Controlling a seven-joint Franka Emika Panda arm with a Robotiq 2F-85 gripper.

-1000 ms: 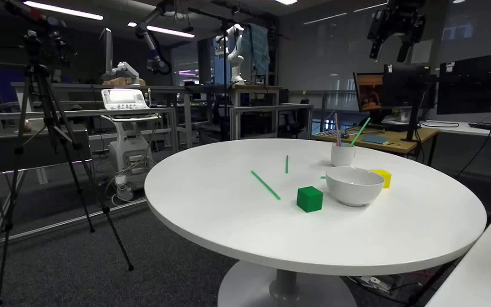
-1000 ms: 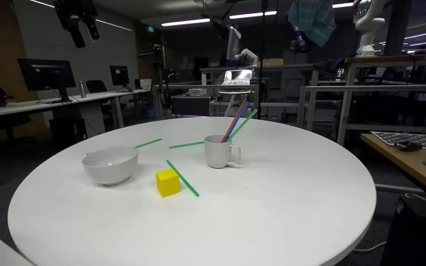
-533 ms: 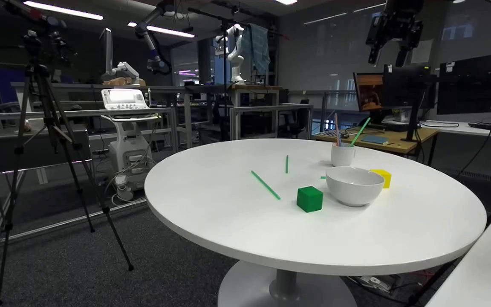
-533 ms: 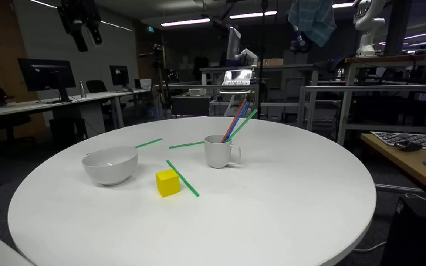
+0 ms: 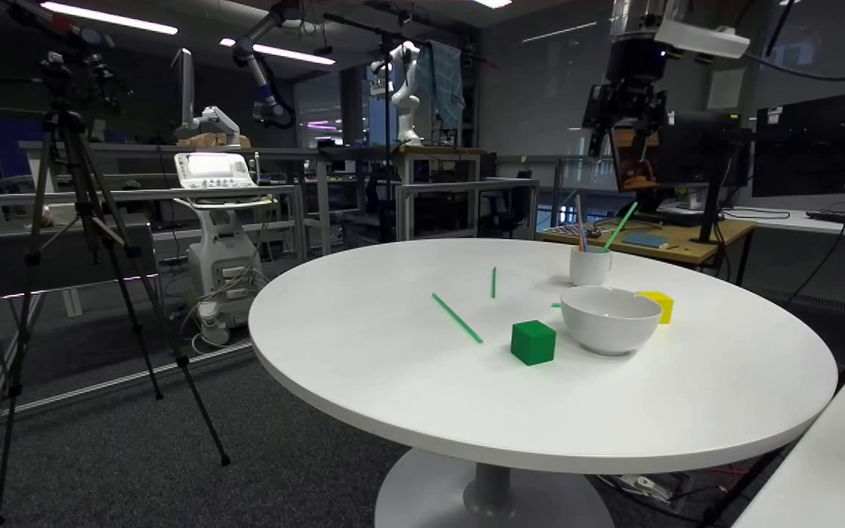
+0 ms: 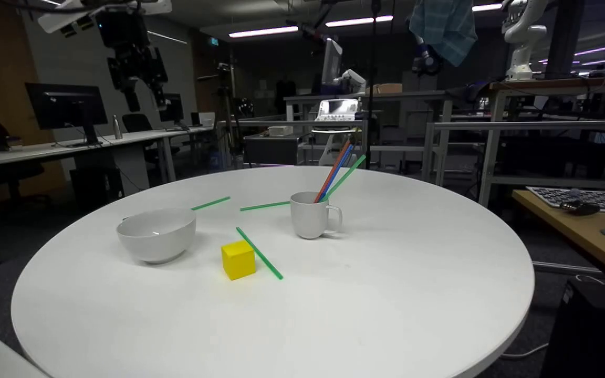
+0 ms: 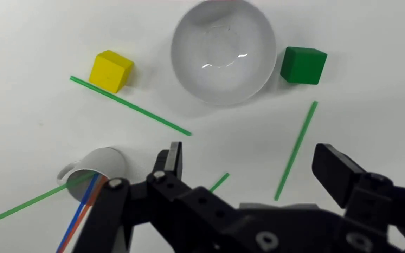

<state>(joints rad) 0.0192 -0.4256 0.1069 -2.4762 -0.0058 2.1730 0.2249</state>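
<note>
High over the round white surface [image 5: 364,330], the pincer [image 7: 250,151] hangs spread wide. Beneath it lie three green straws [image 7: 296,150]; near them, a white bowl [image 7: 222,52] sits between a yellow cube [image 7: 110,72] and a green cube [image 7: 303,66]. At one side stands a white mug [image 6: 308,218] (red, blue and green straws [image 6: 336,173] lean in it). Well beyond, a white robot arm [image 6: 524,35] stands upright.

Wrist view: middle green stick [image 7: 219,182] partly hidden by hand [image 7: 248,156].
</note>
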